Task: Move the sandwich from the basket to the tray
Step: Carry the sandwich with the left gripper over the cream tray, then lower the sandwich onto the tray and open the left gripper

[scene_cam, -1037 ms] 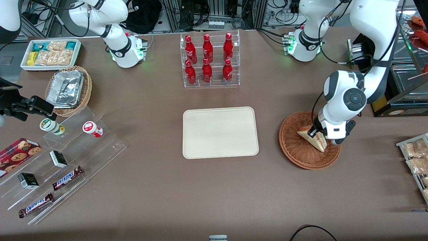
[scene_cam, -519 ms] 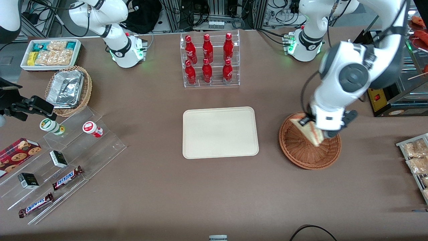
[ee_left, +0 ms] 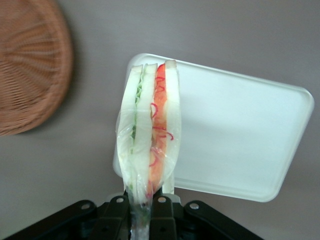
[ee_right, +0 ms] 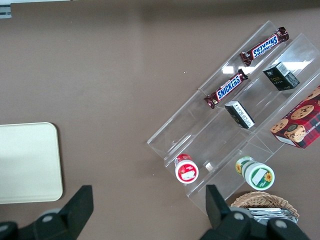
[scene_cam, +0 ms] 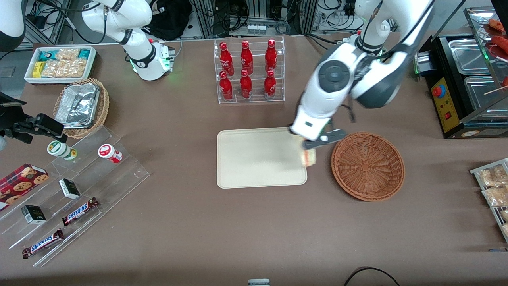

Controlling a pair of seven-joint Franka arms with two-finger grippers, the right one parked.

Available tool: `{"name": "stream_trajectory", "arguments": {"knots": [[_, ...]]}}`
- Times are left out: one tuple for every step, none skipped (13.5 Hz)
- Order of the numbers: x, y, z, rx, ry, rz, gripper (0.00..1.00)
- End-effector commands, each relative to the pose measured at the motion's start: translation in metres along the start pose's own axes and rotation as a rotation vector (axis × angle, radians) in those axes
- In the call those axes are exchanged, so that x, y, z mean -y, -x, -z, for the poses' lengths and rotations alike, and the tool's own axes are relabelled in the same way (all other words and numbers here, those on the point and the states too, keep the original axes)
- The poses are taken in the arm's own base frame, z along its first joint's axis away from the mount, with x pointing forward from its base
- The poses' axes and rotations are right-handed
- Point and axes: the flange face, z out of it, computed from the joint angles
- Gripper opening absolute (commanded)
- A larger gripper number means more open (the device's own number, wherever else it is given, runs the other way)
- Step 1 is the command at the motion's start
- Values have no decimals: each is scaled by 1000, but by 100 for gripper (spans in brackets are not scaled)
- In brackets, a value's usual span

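Note:
The sandwich (scene_cam: 309,157) (ee_left: 150,125), a wrapped wedge of white bread with red and green filling, hangs in the air in my left gripper (scene_cam: 310,147) (ee_left: 145,202), which is shut on its narrow end. It is above the edge of the cream tray (scene_cam: 254,159) (ee_left: 240,135) that faces the basket. The reddish-brown woven basket (scene_cam: 368,165) (ee_left: 30,65) stands beside the tray, toward the working arm's end, with nothing in it.
A clear rack of red bottles (scene_cam: 248,71) stands farther from the front camera than the tray. Toward the parked arm's end are acrylic steps with snack bars (scene_cam: 79,210), a tan basket with a foil tray (scene_cam: 79,105) and a white snack bin (scene_cam: 59,63). A metal counter unit (scene_cam: 468,79) stands near the working arm.
The gripper lifted the sandwich out of the basket and carried it sideways to above the tray's edge. The basket now holds nothing.

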Motion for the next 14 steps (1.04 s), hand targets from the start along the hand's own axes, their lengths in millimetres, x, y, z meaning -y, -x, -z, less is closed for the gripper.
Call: {"name": "stream_trajectory", "arguments": {"knots": [[-59,4,-30,-13,0,-91,8],[-69,9,-47,-25,-25,-117,8],[-76,11,-63,-35,-47,-142,8],[-83,11,-76,-34,-50,-155,8],[-90,14,-87,-29,-46,-152,8],[-93,15,-101,-32,-48,-158,8],[-98,17,-114,-45,-51,-165,8],[-102,20,-125,-52,-55,-144,8],[-102,19,-134,-57,-64,-128,8],[-107,24,-143,-57,-65,-133,8],[-106,23,-151,-56,-66,-132,9],[-105,20,-160,-52,-67,-129,9],[-107,21,-164,-52,-61,-134,10],[-109,24,-167,-50,-62,-138,16]]}}
